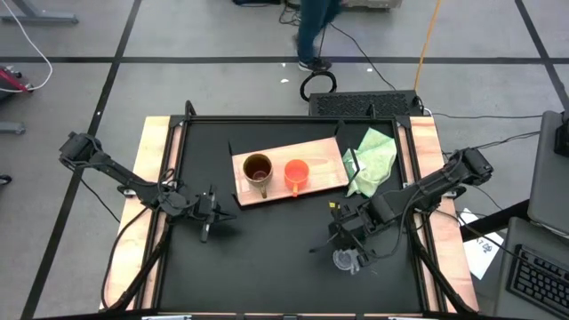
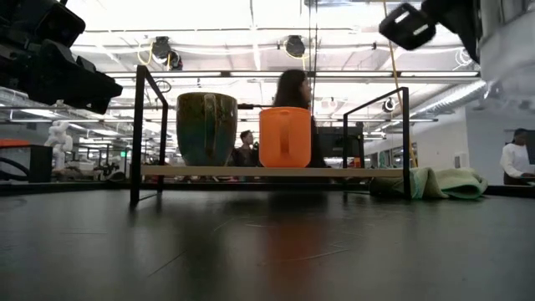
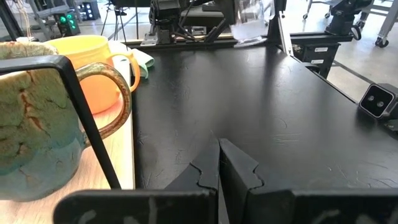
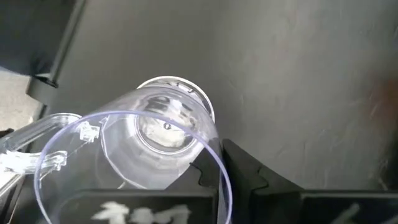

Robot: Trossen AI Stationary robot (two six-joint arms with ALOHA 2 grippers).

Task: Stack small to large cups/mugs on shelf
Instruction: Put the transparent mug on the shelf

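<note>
The light-wood shelf [image 1: 316, 156] lies at the table's middle far part. The large brown-gold mug [image 1: 257, 169] and the orange cup [image 1: 296, 174] stand upright on it side by side, as the low view shows for the mug [image 2: 206, 127] and the cup [image 2: 284, 136]. My right gripper [image 1: 348, 242] is shut on the small clear cup [image 1: 345, 260] at the table's near right. My left gripper [image 1: 209, 218] is shut and empty, just left of the shelf's near left corner; its closed fingers [image 3: 219, 163] hover over bare table. My right gripper holds the clear cup by its rim wall [image 4: 214, 155], one finger inside the cup and one finger [image 4: 249, 177] outside. The fingers slant down toward the table. The cup is tilted, its base [image 4: 168, 127] pointing away from the gripper and its handle [image 4: 31, 146] to one side. It looks lifted clear of the table.
A light green cloth [image 1: 373, 160] lies at the shelf's right end. Black brackets [image 2: 138, 134] stand at the shelf's edges. A person [image 1: 311, 31] walks beyond the table's far edge. Bare black table lies between the two grippers.
</note>
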